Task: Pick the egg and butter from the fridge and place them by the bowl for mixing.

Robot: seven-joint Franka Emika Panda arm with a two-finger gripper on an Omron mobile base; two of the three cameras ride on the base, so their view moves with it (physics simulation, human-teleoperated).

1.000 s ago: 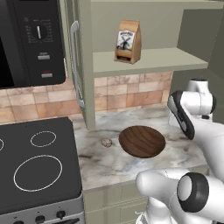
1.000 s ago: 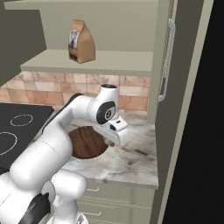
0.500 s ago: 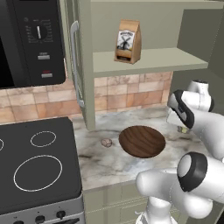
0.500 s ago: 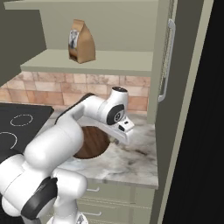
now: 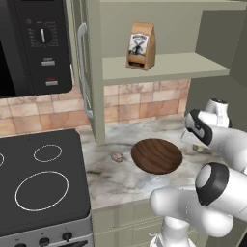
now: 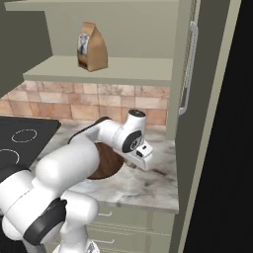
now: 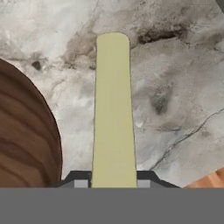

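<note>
left base view: we find the egg point(image 5: 116, 157) on the counter point(image 5: 116, 181) just left of the bowl point(image 5: 157, 156); the gripper point(image 5: 198, 146) sits low on the bowl's right side

right base view: we see the hand low over the counter, just right of the bowl point(image 6: 105, 165)

hand view: fingers point(image 7: 81, 179) pinch the butter point(image 7: 113, 109); its long axis points straight away from the hand, with the bowl point(image 7: 24, 135) rim just to the stick's left

next move, our judgement: lower and let go beside the bowl
</note>
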